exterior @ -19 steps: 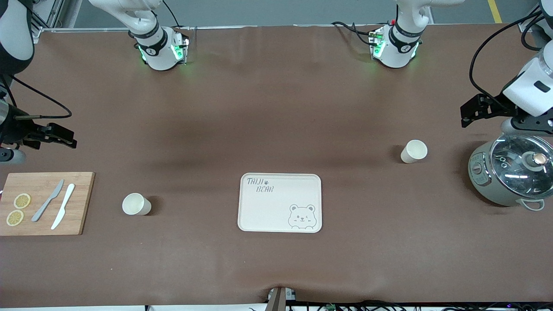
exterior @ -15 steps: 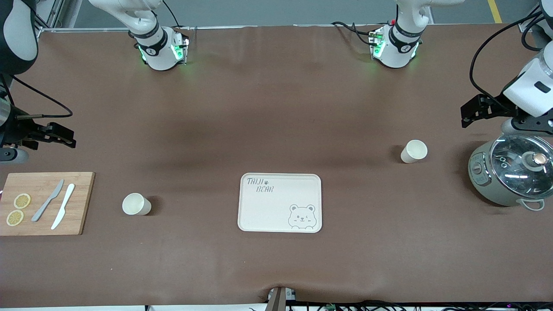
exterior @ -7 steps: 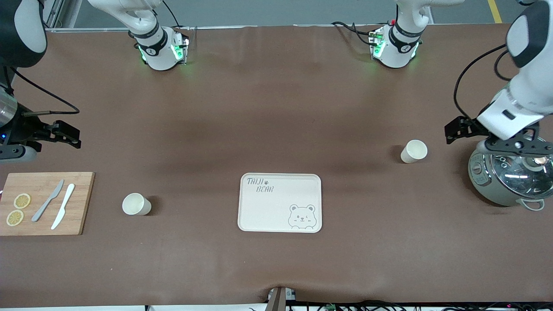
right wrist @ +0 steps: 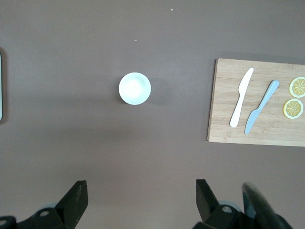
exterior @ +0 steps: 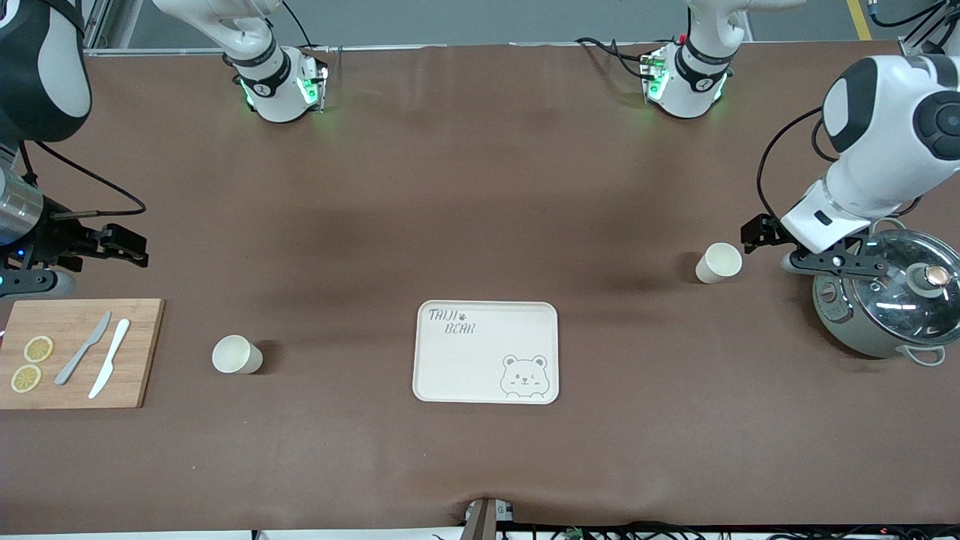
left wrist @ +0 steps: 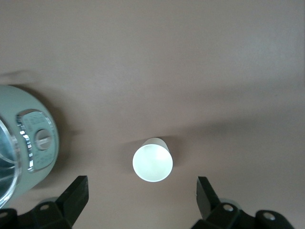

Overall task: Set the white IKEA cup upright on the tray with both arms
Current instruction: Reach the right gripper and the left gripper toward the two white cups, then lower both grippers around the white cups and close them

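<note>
The cream tray (exterior: 486,352), marked with grey "TAIJI BEAR" lettering and a bear face, lies flat near the middle of the brown desk (exterior: 480,187) with nothing on it. Two white cups stand upright on the desk, well apart from the tray. One cup (exterior: 718,263) sits toward the left arm's end, farther from the front camera than the tray, near a grey-green cooker (exterior: 885,302) with a glass lid. The left tool (left wrist: 143,202) hangs in the air just beside this cup, between it and the cooker, its fingers (left wrist: 76,193) spread wide apart and holding nothing. The other cup (exterior: 236,355) stands toward the right arm's end, between the tray and a wooden cutting board (exterior: 79,352) that carries a grey knife (exterior: 82,348), a white knife (exterior: 109,358) and two lemon slices (exterior: 31,363). The right tool (right wrist: 140,200) hovers over bare desk beside the board's farther edge, its fingers also wide apart and empty.
</note>
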Robot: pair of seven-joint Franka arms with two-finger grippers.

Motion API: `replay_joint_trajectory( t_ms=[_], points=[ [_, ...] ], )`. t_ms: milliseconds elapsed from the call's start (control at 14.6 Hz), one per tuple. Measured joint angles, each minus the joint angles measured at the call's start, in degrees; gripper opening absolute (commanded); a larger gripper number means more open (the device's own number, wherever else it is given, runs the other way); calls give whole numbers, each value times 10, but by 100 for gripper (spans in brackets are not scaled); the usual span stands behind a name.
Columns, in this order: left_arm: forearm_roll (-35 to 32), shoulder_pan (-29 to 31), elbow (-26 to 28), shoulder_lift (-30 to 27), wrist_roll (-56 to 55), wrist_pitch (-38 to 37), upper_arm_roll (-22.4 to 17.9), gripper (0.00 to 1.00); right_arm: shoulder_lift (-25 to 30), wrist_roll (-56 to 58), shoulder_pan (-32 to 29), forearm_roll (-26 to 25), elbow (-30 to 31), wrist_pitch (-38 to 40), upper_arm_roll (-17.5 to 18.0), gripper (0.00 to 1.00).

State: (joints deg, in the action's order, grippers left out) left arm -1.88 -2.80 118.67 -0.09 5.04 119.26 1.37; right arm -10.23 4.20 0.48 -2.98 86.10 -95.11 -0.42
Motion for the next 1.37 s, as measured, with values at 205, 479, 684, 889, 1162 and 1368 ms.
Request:
replay_joint_trajectory(
  t_ms=[205,479,684,889,1162,1368],
  points=[
    [15,28,77,-15,40,63,-1,100,-4,-1,0,3,0,0,0,100],
    [16,53,142,-18,66,136,-2,100,-34,-1,-2,12,2,-9,0,100],
    [16,58,179,-17,73,185,-2,100,-63,-2,-2,32,16,-45,-1,100],
    [16,61,202,-7,83,229,-2,100,-73,-2,-2,42,58,-104,-1,100],
    [16,69,223,17,96,287,-2,100,-86,-2,-2,48,101,-164,-1,100],
    [16,69,233,43,96,333,-2,100,-107,-2,-6,49,105,-212,-1,100]
  ],
)
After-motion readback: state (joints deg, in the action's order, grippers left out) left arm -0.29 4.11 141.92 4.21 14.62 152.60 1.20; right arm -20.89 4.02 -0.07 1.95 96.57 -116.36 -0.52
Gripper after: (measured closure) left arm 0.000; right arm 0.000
